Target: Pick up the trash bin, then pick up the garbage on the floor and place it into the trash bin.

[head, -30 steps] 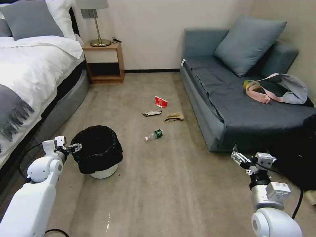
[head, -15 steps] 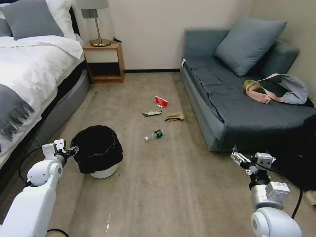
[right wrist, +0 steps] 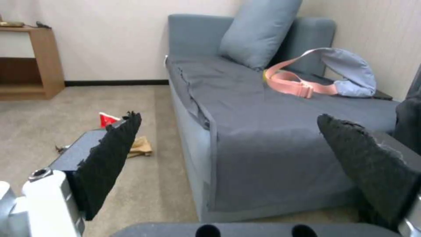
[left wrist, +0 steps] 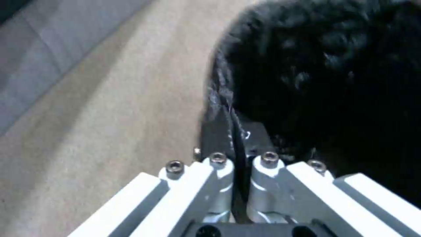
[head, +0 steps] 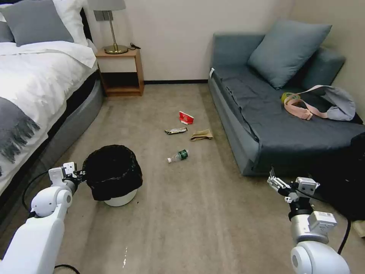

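Note:
The trash bin (head: 113,173), white-based and lined with a crinkled black bag, stands on the carpet at the front left. My left gripper (head: 81,176) is at its left rim, shut on the bag-covered edge. The left wrist view shows the fingers (left wrist: 219,131) pinched together on the black liner of the trash bin (left wrist: 329,82). The garbage lies mid-floor: a clear bottle (head: 178,155), a brown paper bag (head: 201,134), a dark wrapper (head: 175,131) and a red-white carton (head: 186,117). My right gripper (head: 274,182) hovers open and holding nothing near the sofa's front corner, its pads (right wrist: 110,158) wide apart.
A bed (head: 34,83) runs along the left and a grey sofa (head: 266,121) along the right. A pink-strapped bag (head: 304,108) lies on the sofa. A nightstand (head: 119,72) with a lamp stands at the back wall. A black bag (head: 342,179) sits on the floor at right.
My left gripper has dropped slightly and closed onto the bin's left rim, where the liner now covers its fingertips. The right arm has stayed still.

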Motion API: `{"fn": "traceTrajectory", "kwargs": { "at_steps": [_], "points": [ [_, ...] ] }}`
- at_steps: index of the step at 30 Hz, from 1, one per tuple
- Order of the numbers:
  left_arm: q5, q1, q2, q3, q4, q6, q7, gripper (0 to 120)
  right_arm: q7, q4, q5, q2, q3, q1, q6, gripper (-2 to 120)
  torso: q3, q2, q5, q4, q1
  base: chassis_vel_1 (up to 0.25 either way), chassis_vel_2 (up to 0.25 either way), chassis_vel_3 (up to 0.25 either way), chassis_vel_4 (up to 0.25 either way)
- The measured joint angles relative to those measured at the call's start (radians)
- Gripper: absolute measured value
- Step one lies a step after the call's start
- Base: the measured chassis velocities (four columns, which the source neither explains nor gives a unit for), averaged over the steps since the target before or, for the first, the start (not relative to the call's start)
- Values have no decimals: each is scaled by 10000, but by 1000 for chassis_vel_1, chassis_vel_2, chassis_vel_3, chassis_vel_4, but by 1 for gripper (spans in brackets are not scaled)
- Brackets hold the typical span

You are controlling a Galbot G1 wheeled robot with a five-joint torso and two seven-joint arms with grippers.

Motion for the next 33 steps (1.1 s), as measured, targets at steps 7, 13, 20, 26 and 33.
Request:
{"fn": "traceTrajectory", "kwargs": {
  "at_steps": [7, 13, 20, 26, 33],
  "points": [
    [-8, 87, -48, -59, 3, -145, 79, 0, -3, 41, 1, -5, -7, -29, 1, 100, 0, 0, 1, -2, 0, 0, 0, 0, 0],
    [-35, 172, -82, -138, -48, -321, 122, 0, -10, 49, -3, 0, -25, -35, 1, 100, 0, 0, 0, -2, 0, 0, 0, 0, 0],
    [-77, 330, -96, -312, -434, -534, 134, 0, -20, 49, -7, 6, -30, -39, 19, 100, 0, 0, 0, -2, 0, 0, 0, 0, 0],
    [-179, 661, -96, -474, -1140, -570, 140, 0, -29, 31, -2, -9, -14, -40, 38, 100, -1, 0, 1, -1, 0, 0, 0, 0, 0],
    [-200, 777, -96, -570, -1264, -570, 137, 0, -38, 31, -1, -3, -33, -62, 81, 100, -1, 0, 1, 0, 0, 0, 0, 0, 0]
  ]
}}
